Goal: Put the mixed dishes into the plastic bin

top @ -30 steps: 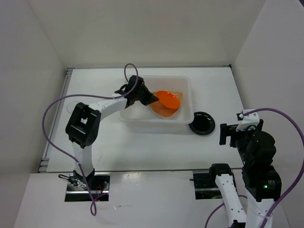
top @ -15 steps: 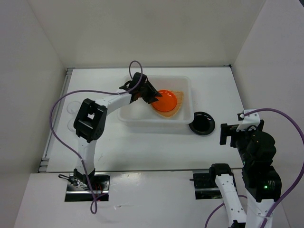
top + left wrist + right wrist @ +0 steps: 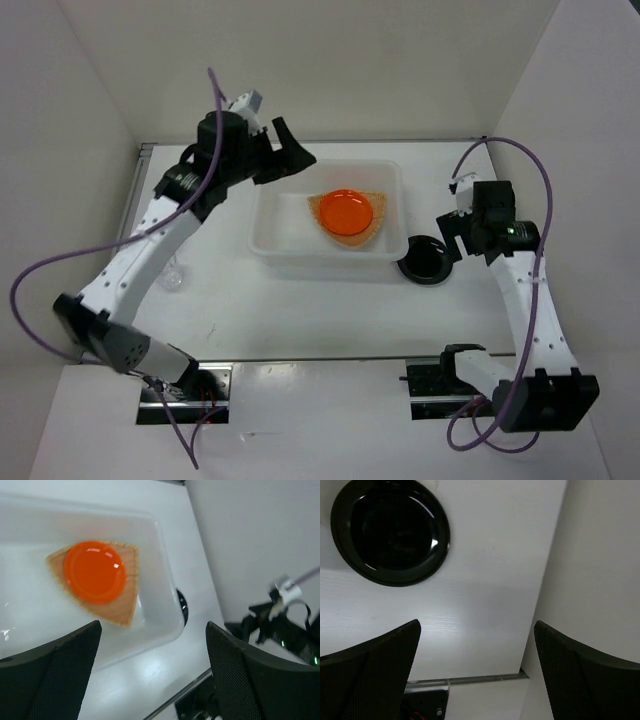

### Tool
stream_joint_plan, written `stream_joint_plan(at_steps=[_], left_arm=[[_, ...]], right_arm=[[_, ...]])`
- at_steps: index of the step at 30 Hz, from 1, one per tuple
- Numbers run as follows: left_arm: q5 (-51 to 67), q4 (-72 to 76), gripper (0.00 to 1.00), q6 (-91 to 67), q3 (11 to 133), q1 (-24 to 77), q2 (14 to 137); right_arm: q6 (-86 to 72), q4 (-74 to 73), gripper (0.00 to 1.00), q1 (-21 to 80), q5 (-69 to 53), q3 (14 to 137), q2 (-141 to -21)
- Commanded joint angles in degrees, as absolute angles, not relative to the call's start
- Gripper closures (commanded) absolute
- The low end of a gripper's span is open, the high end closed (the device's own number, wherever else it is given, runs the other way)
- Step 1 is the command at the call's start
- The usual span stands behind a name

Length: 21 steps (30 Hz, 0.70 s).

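In the top view the plastic bin (image 3: 270,235) holds a tan woven plate (image 3: 373,232) with the orange dish (image 3: 346,211) lying on it. My left gripper (image 3: 295,145) hangs open and empty, raised above the bin's far left corner. Its wrist view looks down on the orange dish (image 3: 94,571), the tan plate (image 3: 124,606) and the bin's rim (image 3: 168,578). The black dish (image 3: 424,261) rests on the table at the bin's right end. My right gripper (image 3: 449,238) is open just right of and above the black dish (image 3: 390,531). A clear cup (image 3: 172,275) stands left of the bin.
White walls close in the table on the left, back and right. The right wall (image 3: 600,580) is close beside my right gripper (image 3: 477,625). A metal rail (image 3: 300,362) runs along the table's near edge by the arm bases.
My left gripper opened and let go of the orange dish, which now lies flat on the tan plate, then rose and drew back left. My right arm swung forward to the black dish.
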<state>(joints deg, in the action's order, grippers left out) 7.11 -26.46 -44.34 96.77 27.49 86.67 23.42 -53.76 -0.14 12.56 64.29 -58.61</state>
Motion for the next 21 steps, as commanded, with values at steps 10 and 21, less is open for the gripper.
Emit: stream_joint_plan(at_steps=[10,21], left_arm=[[5.7,-36.3,0.03,-34.8,77.8,22.5,65.9],[6.4,-37.1,0.02,-38.5,68.8,20.7,56.7]], right_arm=[[30.8,-52.0,0.02,-18.3,-13.1,72.2,-88.0],[39.9,-59.9,0.02,-29.1,-32.9,77.4,-109.2]])
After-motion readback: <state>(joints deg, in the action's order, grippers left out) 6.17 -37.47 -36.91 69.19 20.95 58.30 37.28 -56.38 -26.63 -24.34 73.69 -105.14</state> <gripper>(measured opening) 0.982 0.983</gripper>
